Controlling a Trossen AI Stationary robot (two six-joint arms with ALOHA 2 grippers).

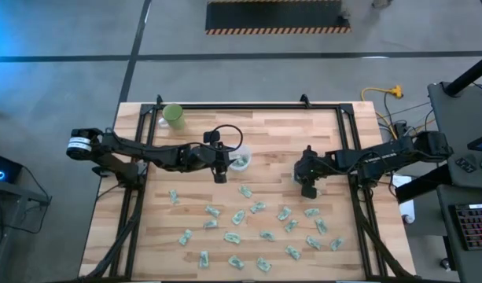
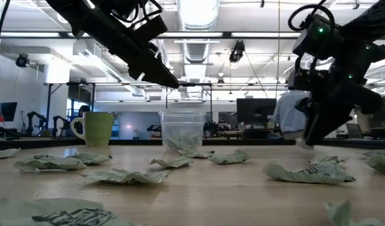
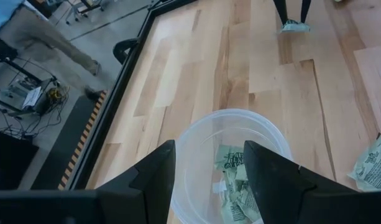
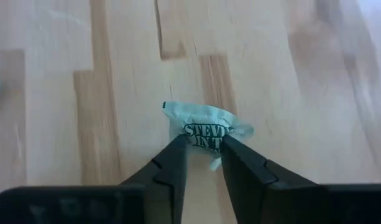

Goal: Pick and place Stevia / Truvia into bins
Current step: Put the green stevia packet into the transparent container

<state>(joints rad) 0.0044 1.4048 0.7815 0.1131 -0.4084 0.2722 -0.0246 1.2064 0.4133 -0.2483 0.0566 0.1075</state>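
Right gripper (image 4: 201,163) jaws closing on 1 Stevia packet (image 4: 206,126); left gripper (image 3: 206,168) jaws released above clear cup (image 3: 196,140).

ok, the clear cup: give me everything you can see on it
The clear cup is a small round container with translucent, whitish plastic walls, standing upright and open-topped on the wooden table, towards the far side near the middle. Several crumpled green-and-white Stevia packets already lie in its bottom. The left gripper hangs just above its rim, fingers open and empty; contact with the rim cannot be told. More packets lie on the table nearby.
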